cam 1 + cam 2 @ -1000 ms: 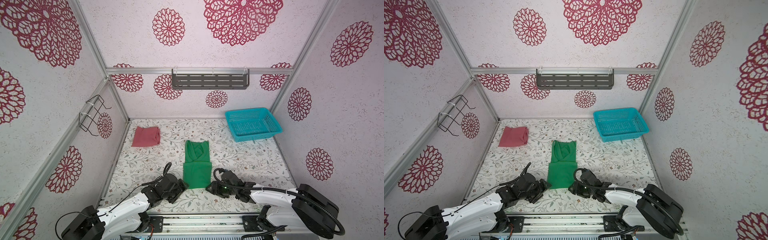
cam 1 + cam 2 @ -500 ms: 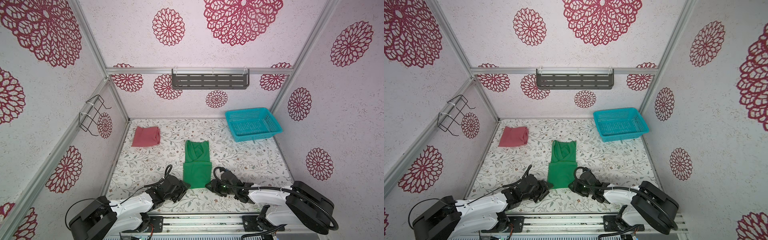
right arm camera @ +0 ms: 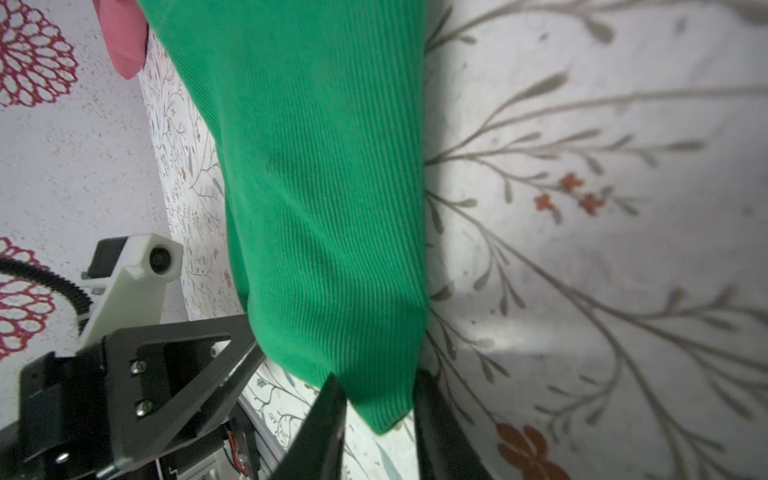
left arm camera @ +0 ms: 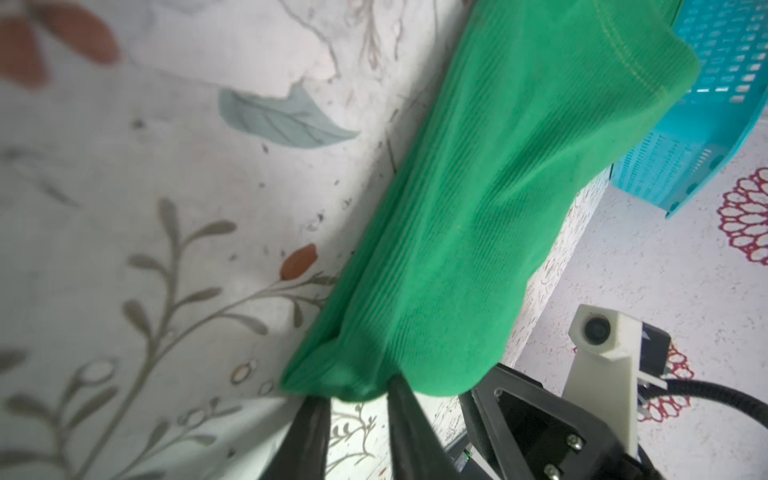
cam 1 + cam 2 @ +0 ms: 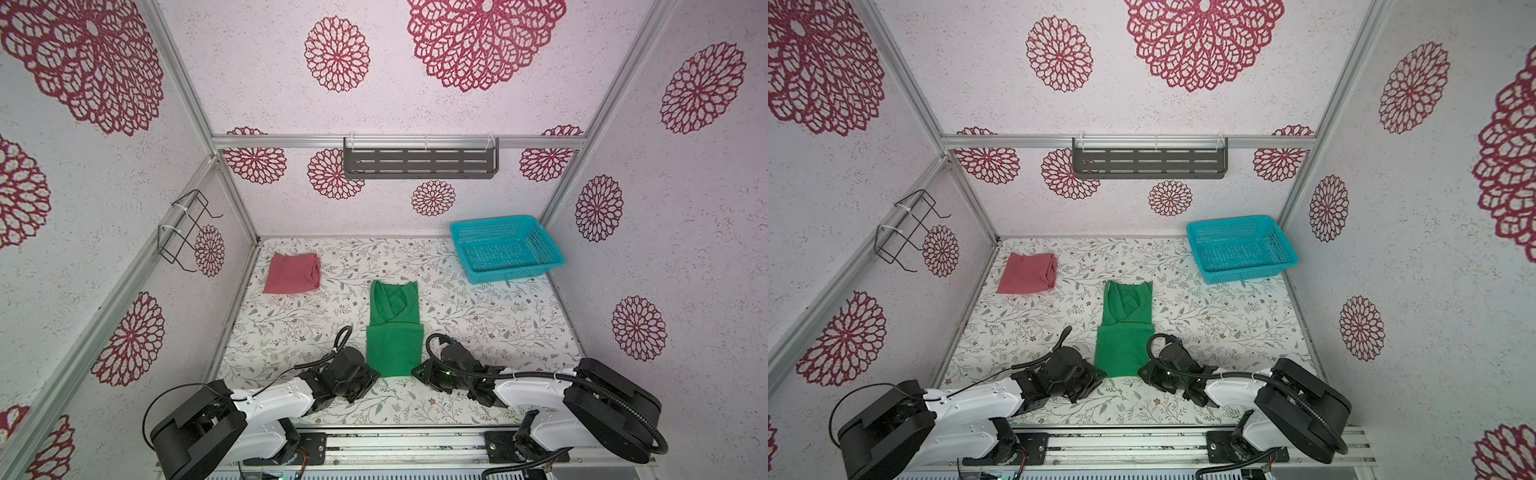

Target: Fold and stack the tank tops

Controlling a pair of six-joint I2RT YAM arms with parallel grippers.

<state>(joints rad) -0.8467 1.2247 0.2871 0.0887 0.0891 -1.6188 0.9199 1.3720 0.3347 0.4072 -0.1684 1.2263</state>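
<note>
The green tank top [image 5: 392, 332] [image 5: 1121, 332] lies in the middle of the floral table as a long narrow strip, its straps toward the back. My left gripper [image 5: 374, 374] [image 4: 353, 395] is closing on its near left corner [image 4: 332, 374]. My right gripper [image 5: 415, 371] [image 3: 376, 382] is closing on the near right corner [image 3: 382, 407], and cloth fills the gap between its fingers. The pink tank top [image 5: 293, 274] [image 5: 1025, 274] sits folded into a small square at the back left, away from both grippers.
A turquoise mesh basket [image 5: 505, 249] [image 5: 1239, 249] stands empty at the back right corner. A grey shelf [image 5: 419, 162] hangs on the back wall and a wire rack [image 5: 187, 232] on the left wall. The metal rail [image 5: 395, 440] runs along the front edge.
Both grippers have narrowed their jaws onto the near corners of the green tank top. The left arm has slid in closer to the cloth. The cloth itself has not moved.
</note>
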